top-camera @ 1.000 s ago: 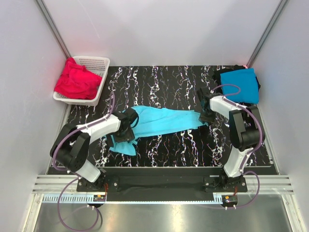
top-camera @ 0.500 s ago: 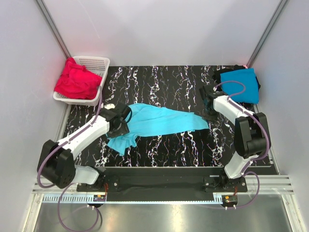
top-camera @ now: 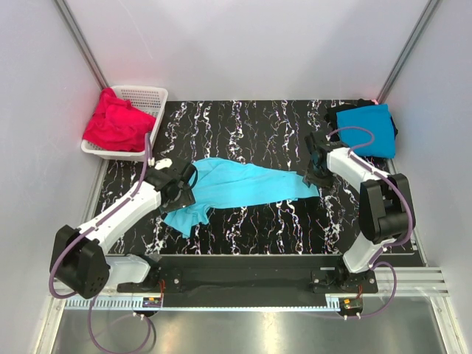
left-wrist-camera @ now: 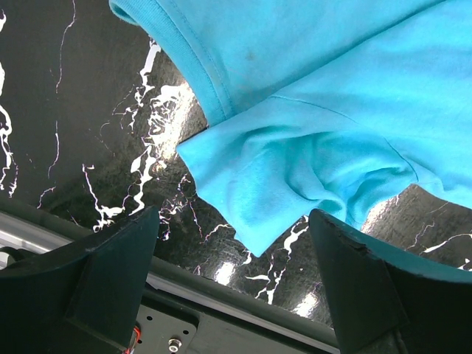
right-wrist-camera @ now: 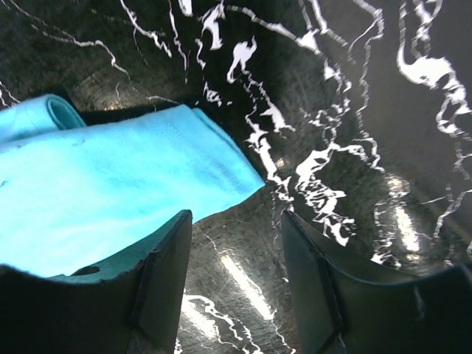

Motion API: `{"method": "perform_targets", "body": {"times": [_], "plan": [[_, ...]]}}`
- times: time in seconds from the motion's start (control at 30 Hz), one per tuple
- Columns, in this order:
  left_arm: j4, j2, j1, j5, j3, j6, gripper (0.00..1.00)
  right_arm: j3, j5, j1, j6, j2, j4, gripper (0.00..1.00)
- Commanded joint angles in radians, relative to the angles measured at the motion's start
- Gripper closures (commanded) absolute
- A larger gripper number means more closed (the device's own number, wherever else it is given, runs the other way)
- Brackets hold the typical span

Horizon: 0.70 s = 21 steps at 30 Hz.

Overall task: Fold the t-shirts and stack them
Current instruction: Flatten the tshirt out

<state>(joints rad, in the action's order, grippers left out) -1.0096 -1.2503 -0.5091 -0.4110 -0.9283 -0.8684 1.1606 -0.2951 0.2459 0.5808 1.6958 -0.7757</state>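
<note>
Now my left fingers and right fingers stand spread, empty, above opposite ends of the turquoise t-shirt.

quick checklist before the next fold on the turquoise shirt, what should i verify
1. Left gripper open, holding nothing: ok.
2. Right gripper open, shirt corner not clamped: ok.
3. Turquoise shirt lying smooth: not ok, the sleeve at its near left end is bunched.
4. Shirt wholly on the table: ok.
5. Layers underneath lined up: cannot tell.
6. Blue shirt folded at the far right corner, ready to stack on: ok.
</note>
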Motion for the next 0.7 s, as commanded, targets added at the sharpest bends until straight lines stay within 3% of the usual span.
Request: {"method": "perform_targets", "body": {"times": [0.0,0.4,0.5,0.53,0.57,0.63,0.67], "plan": [[-0.001,-0.005,0.004,0.005,0.002,0.005,0.11,-0.025,0.05,0.001,0.037,-0.002,0.033,0.41],[-0.003,0.0,0.004,0.009,0.017,0.005,0.11,-0.125,0.068,0.001,0.096,0.056,0.093,0.46],[-0.003,0.011,0.004,0.012,0.022,0.005,0.11,-0.125,0.079,0.001,0.087,0.074,0.113,0.54],[-0.003,0.017,0.004,0.017,0.023,0.005,0.11,-0.122,0.077,0.003,0.08,0.082,0.115,0.65],[-0.003,0.028,0.004,0.018,0.026,0.003,0.11,-0.116,0.083,0.001,0.068,0.088,0.122,0.67],[-0.003,0.038,0.004,0.023,0.032,0.005,0.11,-0.088,0.07,0.001,0.041,0.097,0.116,0.65],[-0.004,0.046,0.004,0.023,0.034,0.006,0.11,-0.067,0.054,0.003,0.028,0.099,0.112,0.57]]}}
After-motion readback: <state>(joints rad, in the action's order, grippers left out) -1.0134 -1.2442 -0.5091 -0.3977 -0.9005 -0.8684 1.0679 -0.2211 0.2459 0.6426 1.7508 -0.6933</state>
